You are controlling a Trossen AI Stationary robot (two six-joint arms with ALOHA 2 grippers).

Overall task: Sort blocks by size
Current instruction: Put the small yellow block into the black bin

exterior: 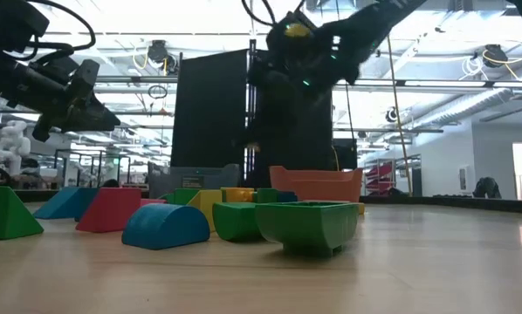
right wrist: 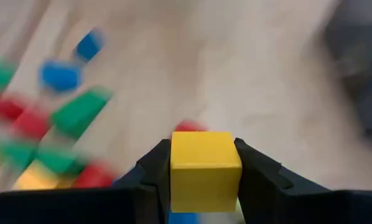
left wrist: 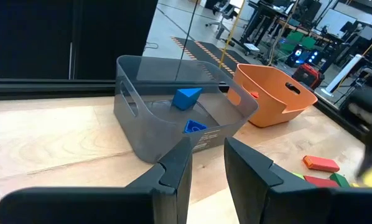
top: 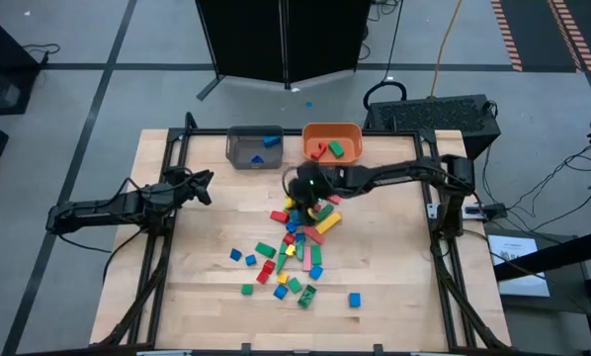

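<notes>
A: Where is the yellow block (right wrist: 205,169) relative to the fingers?

B: Squarely between them. In the right wrist view the right gripper (right wrist: 204,177) has one dark finger pressed on each side face of the cube, so it is clamped on it, with the tabletop (right wrist: 236,74) blurred beneath.

A: And where is that gripper over the table?

B: In the high view the right gripper (top: 300,191) sits at the far end of the heap of blocks (top: 294,252), near the middle of the tabletop and just in front of the two bins. The low view shows it raised well above the blocks.

A: What lies around it?

B: The grey bin (top: 254,147) and the orange bin (top: 332,141) stand side by side at the far edge. The grey one holds blue pieces, the orange one a red and a green piece. The heap runs from the gripper toward the near edge, with one blue block (top: 355,299) apart on the right.

A: Open room?

B: Bare wood to the left and right of the heap, out to the frame rails.

A: The other arm?

B: The left gripper (top: 202,185) waits at the left edge, its fingers (left wrist: 251,165) a narrow gap apart, holding nothing, facing the grey bin (left wrist: 173,118).
</notes>
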